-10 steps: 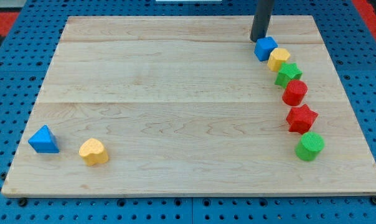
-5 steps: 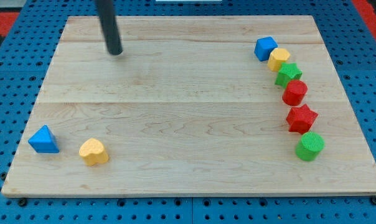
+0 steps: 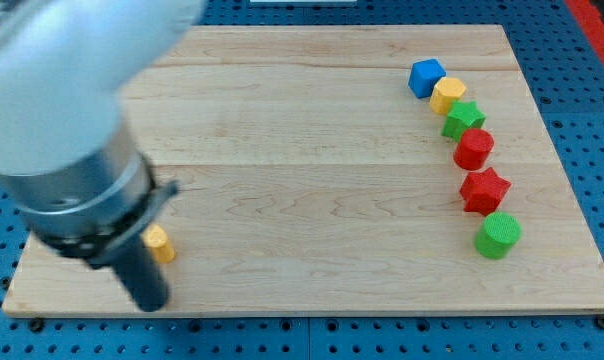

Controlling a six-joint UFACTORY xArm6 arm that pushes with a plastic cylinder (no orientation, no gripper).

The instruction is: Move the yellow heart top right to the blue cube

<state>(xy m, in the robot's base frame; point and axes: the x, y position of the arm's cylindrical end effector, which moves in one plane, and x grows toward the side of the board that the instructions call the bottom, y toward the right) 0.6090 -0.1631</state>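
My tip sits near the counter bottom-left edge, just below-left of the yellow heart, mostly hidden by my arm. No end effector, just a rod. Blue cube far at the view's top right, touching a yellow block.

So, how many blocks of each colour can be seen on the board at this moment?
Blue: 1, the blue cube
Yellow: 2, the yellow heart, partly hidden by the arm, and the yellow block
Green: 2, and
Red: 2, and
Total: 7 visible
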